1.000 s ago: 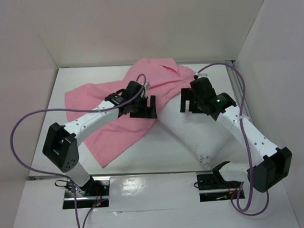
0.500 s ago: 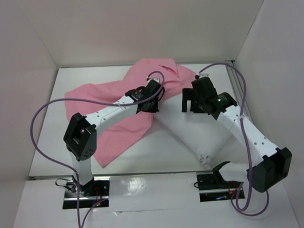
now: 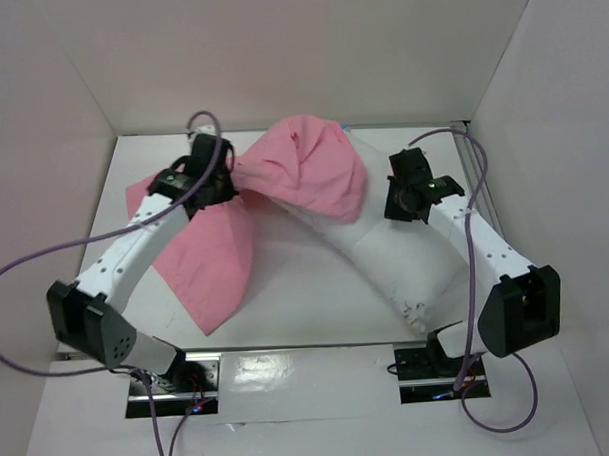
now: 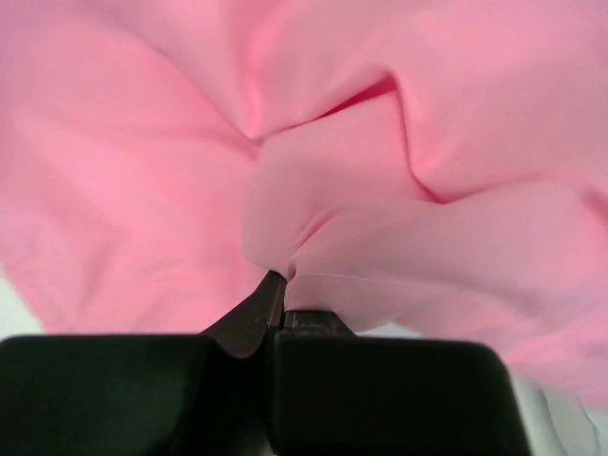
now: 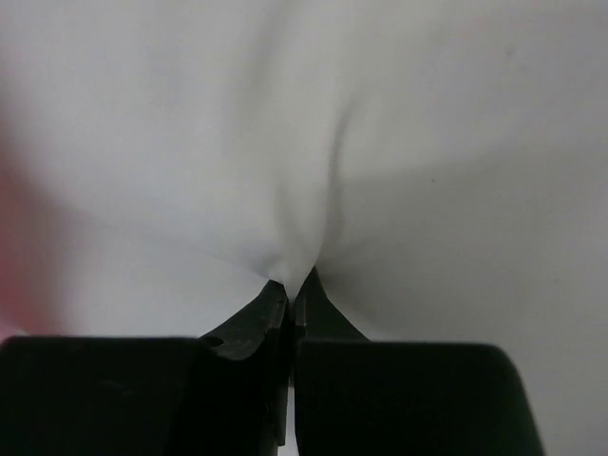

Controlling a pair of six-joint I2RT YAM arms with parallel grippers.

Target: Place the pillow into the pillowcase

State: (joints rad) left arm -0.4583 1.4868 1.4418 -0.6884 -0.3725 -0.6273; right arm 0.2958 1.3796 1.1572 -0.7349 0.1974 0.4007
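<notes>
pillow (image 3: 396, 260): lay diagonally on worktop (image 3: 287, 314), near corner bare, far end under pillowcase (image 3: 313, 173) | right fingers (image 5: 285, 299): shut on a white pillow fold, likely to steady it | left fingers (image 4: 275, 302): pinched pink cloth, likely to draw it over | wrist views alone showed both pinches; overhead alone showed the overlap

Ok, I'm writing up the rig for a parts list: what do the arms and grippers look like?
The left arm and right arm are slim white links with chunky black joint housings; a purple cable loops loosely along each. The left gripper and right gripper are matte black, two blocky fingers tapering to thin tips.
</notes>
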